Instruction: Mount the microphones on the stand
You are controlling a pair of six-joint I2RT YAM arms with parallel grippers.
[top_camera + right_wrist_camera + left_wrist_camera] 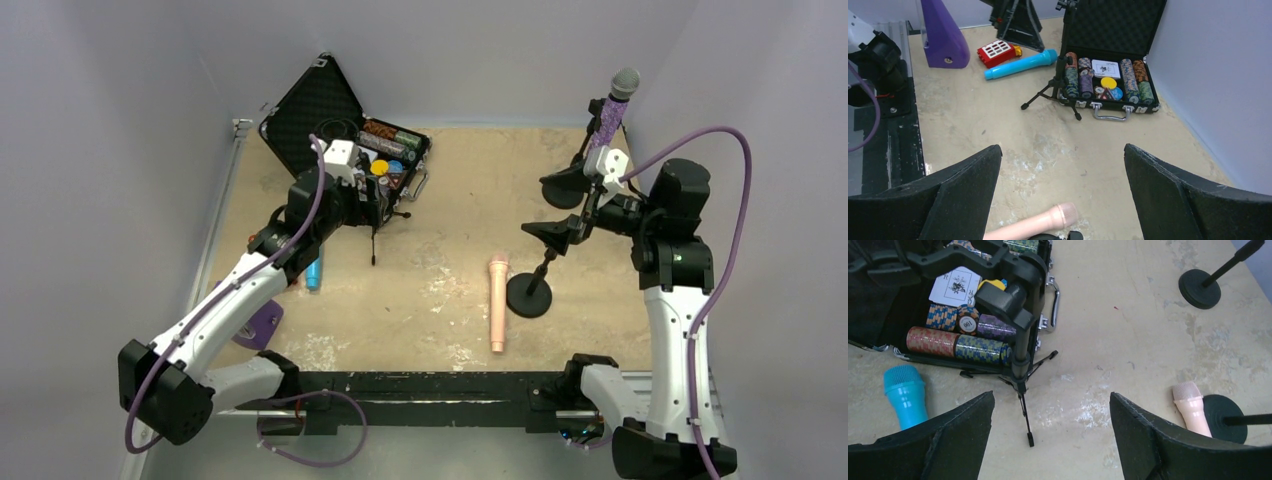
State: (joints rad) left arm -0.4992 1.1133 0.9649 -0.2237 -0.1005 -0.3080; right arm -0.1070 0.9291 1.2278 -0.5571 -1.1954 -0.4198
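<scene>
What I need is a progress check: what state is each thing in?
purple microphone: head up, on the far stand.
pink microphone: lying flat, unmounted.
blue microphone: lying flat, unmounted.
tripod stand: upright, clip empty.
round-base stand: upright, clip empty.
chip case: lid open.
left gripper: open, empty.
right gripper: open, empty.

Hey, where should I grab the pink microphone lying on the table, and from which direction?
Take the pink microphone by its plain handle, toward the tail end nearest the arms. Come straight down from above and close across its narrow width. It lies flat on the table, and the round stand base sits close beside its head half, so there is less room there.
</scene>
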